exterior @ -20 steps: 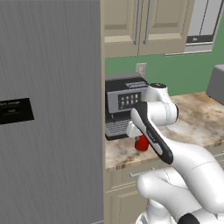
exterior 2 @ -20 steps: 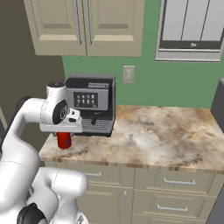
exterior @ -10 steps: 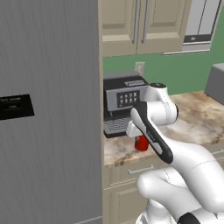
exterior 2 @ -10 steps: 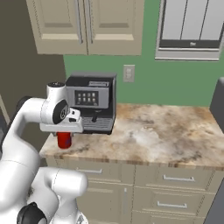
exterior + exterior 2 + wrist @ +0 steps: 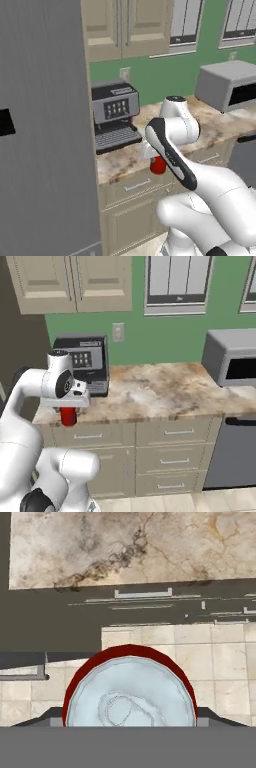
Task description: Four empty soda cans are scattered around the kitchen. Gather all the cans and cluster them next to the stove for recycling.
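Note:
One red soda can [image 5: 158, 165] hangs in my gripper [image 5: 154, 159], which is shut on it just in front of the counter's front edge, at about counter height. From the right base view the can [image 5: 68, 416] sits under the white hand [image 5: 74, 402], at the left end of the drawers. In the hand view the can's silver top [image 5: 130, 692] lies between my two dark fingertips [image 5: 45, 718], with floor tiles beneath it and the counter edge beyond. The stove is out of view.
A black coffee machine [image 5: 86, 363] stands at the counter's [image 5: 165, 391] left end, beside a tall grey fridge [image 5: 45, 130]. A grey microwave [image 5: 232, 358] sits at the right. Below it is a grey appliance front [image 5: 235, 451]. Drawers [image 5: 175, 433] line the cabinet front.
The whole scene has slid left in both base views, so the base has turned right and backed away from the counter; the microwave has come into view. The can stays in my gripper.

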You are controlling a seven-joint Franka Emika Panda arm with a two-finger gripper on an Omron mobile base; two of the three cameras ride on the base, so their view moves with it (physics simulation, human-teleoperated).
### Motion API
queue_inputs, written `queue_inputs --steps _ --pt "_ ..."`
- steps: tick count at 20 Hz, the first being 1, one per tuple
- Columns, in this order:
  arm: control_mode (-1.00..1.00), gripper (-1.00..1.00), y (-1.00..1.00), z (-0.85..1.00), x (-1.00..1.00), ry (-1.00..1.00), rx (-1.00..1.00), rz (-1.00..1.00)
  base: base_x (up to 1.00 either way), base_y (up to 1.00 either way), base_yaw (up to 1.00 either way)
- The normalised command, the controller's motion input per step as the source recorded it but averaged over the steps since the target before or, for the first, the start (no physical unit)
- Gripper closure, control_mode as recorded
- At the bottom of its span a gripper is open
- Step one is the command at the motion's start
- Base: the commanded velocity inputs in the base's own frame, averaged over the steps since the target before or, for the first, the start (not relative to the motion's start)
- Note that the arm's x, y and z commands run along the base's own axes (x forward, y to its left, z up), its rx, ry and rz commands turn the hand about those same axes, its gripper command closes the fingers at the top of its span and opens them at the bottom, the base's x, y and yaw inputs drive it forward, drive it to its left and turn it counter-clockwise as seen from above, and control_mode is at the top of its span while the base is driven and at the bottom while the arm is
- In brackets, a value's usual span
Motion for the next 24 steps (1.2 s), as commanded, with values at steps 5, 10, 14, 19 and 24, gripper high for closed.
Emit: queue_inputs --steps 5,10,14,19,24 --pt "1.0 1.0 0.0 0.0 0.0 0.0 0.0 0.0 0.0 0.04 -1.0" --pt "1.0 1.0 0.0 0.0 0.0 0.0 0.0 0.0 0.0 0.04 -1.0" --pt "1.0 1.0 0.0 0.0 0.0 0.0 0.0 0.0 0.0 0.05 -1.0" --pt "1.0 1.0 0.0 0.0 0.0 0.0 0.0 0.0 0.0 0.05 -1.0" --pt "1.0 1.0 0.0 0.0 0.0 0.0 0.0 0.0 0.0 0.06 -1.0"
